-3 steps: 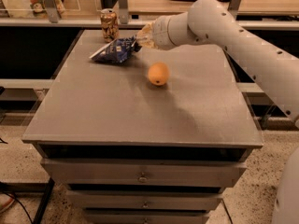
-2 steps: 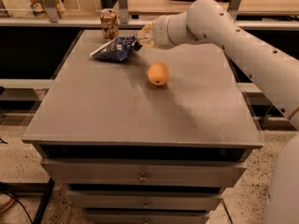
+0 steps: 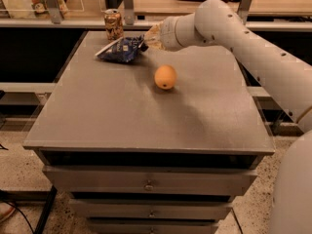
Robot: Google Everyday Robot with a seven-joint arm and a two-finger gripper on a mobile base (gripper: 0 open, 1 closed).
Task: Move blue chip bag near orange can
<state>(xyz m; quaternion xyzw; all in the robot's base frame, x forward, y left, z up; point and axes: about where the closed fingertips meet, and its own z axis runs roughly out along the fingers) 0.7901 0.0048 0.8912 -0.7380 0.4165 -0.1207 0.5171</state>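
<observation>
Blue chip bag (image 3: 121, 49) at claw (image 3: 146, 42), far end, grey cabinet top (image 3: 146, 118).

Mottled orange can (image 3: 113, 25); blue bag (image 3: 121, 50) at cream hand (image 3: 146, 40).

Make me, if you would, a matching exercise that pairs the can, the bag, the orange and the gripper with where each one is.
Things:
1. can
2. bag
3. orange
4. gripper

Places:
a. alone near the middle of the table
b. upright at the back left edge
c. at the bag's right end
d. crumpled, just in front of the can

Pairs: 1-b, 2-d, 3-a, 4-c.
</observation>
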